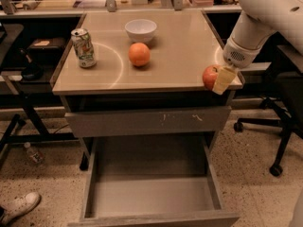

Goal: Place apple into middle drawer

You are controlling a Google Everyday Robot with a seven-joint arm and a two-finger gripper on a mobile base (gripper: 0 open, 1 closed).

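Note:
The red apple (209,76) hangs at the front right corner of the tabletop, right at its edge. My gripper (214,79) is shut on the apple; one cream finger (223,80) shows on its right side and the other is hidden behind the fruit. The white arm comes in from the upper right. The middle drawer (151,193) is pulled wide open below, low in the view, with a bare grey floor and nothing in it. The apple is above and to the right of the drawer's back right corner.
On the tabletop (180,65) stand an orange (139,54), a white bowl (140,30) and a drink can (84,48). The drawer above, with a scratched front (147,121), is closed. An office chair base (279,141) is at right; a shoe (19,207) is at bottom left.

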